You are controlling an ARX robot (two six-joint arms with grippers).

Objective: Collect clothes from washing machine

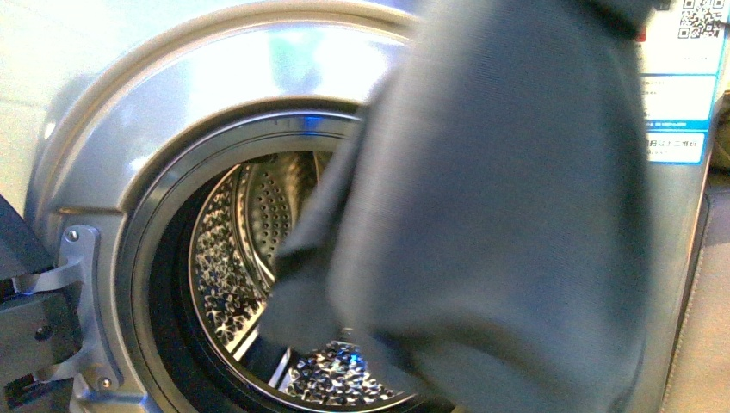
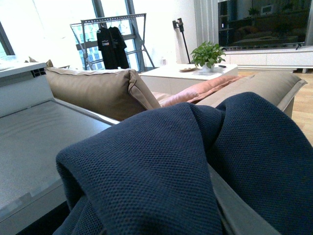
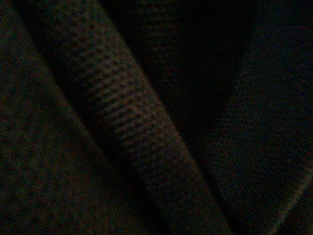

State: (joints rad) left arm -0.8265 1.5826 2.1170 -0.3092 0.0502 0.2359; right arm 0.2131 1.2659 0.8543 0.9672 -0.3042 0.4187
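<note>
The clothes (image 1: 499, 224) are out of the drum (image 1: 250, 249) and hanging as a blurred grey-blue sheet. Behind them is the washer (image 1: 112, 172), door open. The clothes cover the right half of its mouth and leave the perforated steel showing to their left. Further left of the clothes is the door hinge (image 1: 73, 284), and blue-white labels (image 1: 680, 103) show past their upper right edge.

In the left wrist view the clothes fill the foreground in navy woven folds, draped right over the camera's end of the arm. Beside them lies a flat grey surface (image 2: 34, 137), dull and speckled. Beyond them is a tan sofa (image 2: 93, 88) with a pink cushion (image 2: 195, 90). Further back there's a low white bench (image 2: 176, 76) carrying a leafy plant (image 2: 208, 53), a drying rack (image 2: 117, 29) with a black shirt (image 2: 111, 46) at bright windows, and a dark TV (image 2: 264, 22).

The right wrist view is dark.

Only part of the left gripper shows, so I can't tell how far open either one is or what it has hold of.
</note>
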